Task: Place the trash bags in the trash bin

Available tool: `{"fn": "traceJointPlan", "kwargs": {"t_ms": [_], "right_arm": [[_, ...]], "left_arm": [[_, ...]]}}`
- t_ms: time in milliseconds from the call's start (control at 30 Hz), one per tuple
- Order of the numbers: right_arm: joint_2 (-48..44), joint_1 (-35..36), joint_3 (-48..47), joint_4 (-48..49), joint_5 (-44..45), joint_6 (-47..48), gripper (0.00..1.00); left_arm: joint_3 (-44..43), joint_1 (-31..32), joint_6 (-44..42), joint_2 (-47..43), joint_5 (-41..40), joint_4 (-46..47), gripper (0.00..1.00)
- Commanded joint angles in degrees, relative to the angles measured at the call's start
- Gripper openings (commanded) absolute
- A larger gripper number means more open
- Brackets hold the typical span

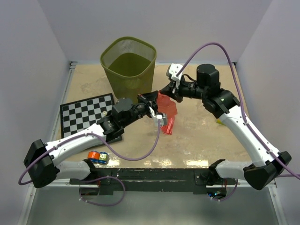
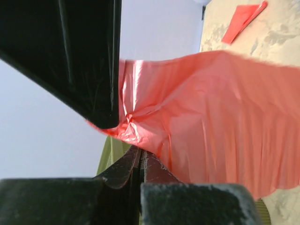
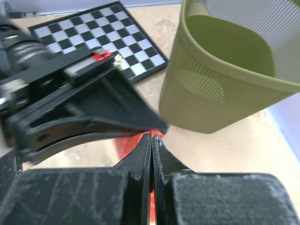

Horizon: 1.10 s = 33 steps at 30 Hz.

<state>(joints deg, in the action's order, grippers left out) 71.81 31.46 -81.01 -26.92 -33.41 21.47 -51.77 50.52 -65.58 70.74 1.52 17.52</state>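
A crinkly red trash bag (image 1: 165, 106) hangs above the table just right of the olive-green mesh trash bin (image 1: 129, 65). Both grippers meet at its upper corner. My left gripper (image 1: 156, 101) is shut on the film; in the left wrist view the bag (image 2: 215, 126) spreads out to the right from the pinched tips (image 2: 140, 152). My right gripper (image 1: 165, 92) is shut on the same corner, and red film shows between its tips (image 3: 152, 138). A second trash bag, a flat red strip (image 1: 168, 124), lies on the table below; the left wrist view shows that strip (image 2: 241, 18) too.
A black-and-white checkerboard (image 1: 86, 115) lies left of the bin under the left arm. Small coloured toy blocks (image 1: 97, 157) sit near the front left edge. A small yellow piece (image 1: 219, 121) lies by the right arm. The bin (image 3: 225, 70) stands close behind both grippers.
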Motion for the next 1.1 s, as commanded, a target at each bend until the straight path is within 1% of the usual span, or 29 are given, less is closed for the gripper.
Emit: {"fn": "traceJointPlan", "kwargs": {"t_ms": [0, 33, 100, 167, 233, 300, 400, 467, 533, 567, 667, 733, 800, 867, 933, 1000, 1067], "right_arm": [[-0.8, 0.3, 4.0, 4.4, 5.9, -0.1, 0.00], [-0.9, 0.3, 5.1, 3.7, 5.9, 1.2, 0.00], [-1.6, 0.3, 4.6, 1.2, 3.1, 4.4, 0.00], [-2.5, 0.3, 3.2, -1.4, 0.2, 6.6, 0.00], [-2.9, 0.4, 1.7, -4.0, -1.2, 8.8, 0.00], [-2.6, 0.5, 1.9, -5.9, -0.3, 10.2, 0.00], [-2.2, 0.6, 5.7, -3.0, 4.1, 9.6, 0.00], [-1.3, 0.5, 6.8, 1.2, 7.4, 6.9, 0.00], [0.0, 0.6, 6.3, 5.4, 11.1, 3.9, 0.00], [1.1, 0.6, 5.2, 5.2, 10.9, 3.8, 0.00], [2.5, 1.2, 1.2, -0.3, 3.7, 7.3, 0.00], [2.0, 1.8, -1.3, -5.0, -3.2, 9.8, 0.00], [1.1, 1.8, -2.9, -5.2, -6.8, 7.8, 0.00], [1.4, 1.8, -4.9, -5.8, -8.0, 6.9, 0.00], [1.1, 1.8, -4.9, -4.4, -5.3, 6.2, 0.00], [1.0, 1.8, -1.7, -1.7, 0.5, 6.1, 0.00], [1.1, 1.8, 2.0, 1.5, 7.3, 5.2, 0.00]], "left_arm": [[-0.4, 1.5, 0.5, -3.5, 2.1, 3.7, 0.00], [-1.0, 1.6, 0.2, -3.5, 2.2, 5.4, 0.00], [-1.4, 1.4, -1.8, -2.6, 2.1, 8.0, 0.00], [-2.1, 0.8, -4.5, -1.2, 1.2, 6.5, 0.00], [-2.8, 0.0, -5.1, -0.3, 0.9, 3.1, 0.00], [-2.1, -0.1, -4.9, 0.1, 0.9, 3.0, 0.00], [-2.0, 1.2, -3.5, -0.8, 3.4, 2.6, 0.00], [-2.0, 3.2, -3.6, -1.1, 4.4, 2.0, 0.00], [-1.8, 4.8, -4.9, -1.0, 4.5, 1.6, 0.00], [-1.6, 5.0, -6.0, -1.0, 4.5, 2.0, 0.00], [-1.3, 4.6, -9.0, 0.7, 3.1, 5.3, 0.00], [-3.1, 2.9, -9.5, 2.8, 2.2, 4.7, 0.00], [-4.0, 1.1, -9.7, 4.5, 1.5, 3.1, 0.00], [-3.3, -0.5, -10.6, 4.8, 1.4, 1.8, 0.00], [-2.4, -0.9, -11.5, 4.1, 1.9, 1.0, 0.00], [-2.4, -0.5, -11.3, 3.0, 3.5, 1.3, 0.00], [-2.5, 0.8, -11.1, 2.0, 4.4, 3.9, 0.00]]}}
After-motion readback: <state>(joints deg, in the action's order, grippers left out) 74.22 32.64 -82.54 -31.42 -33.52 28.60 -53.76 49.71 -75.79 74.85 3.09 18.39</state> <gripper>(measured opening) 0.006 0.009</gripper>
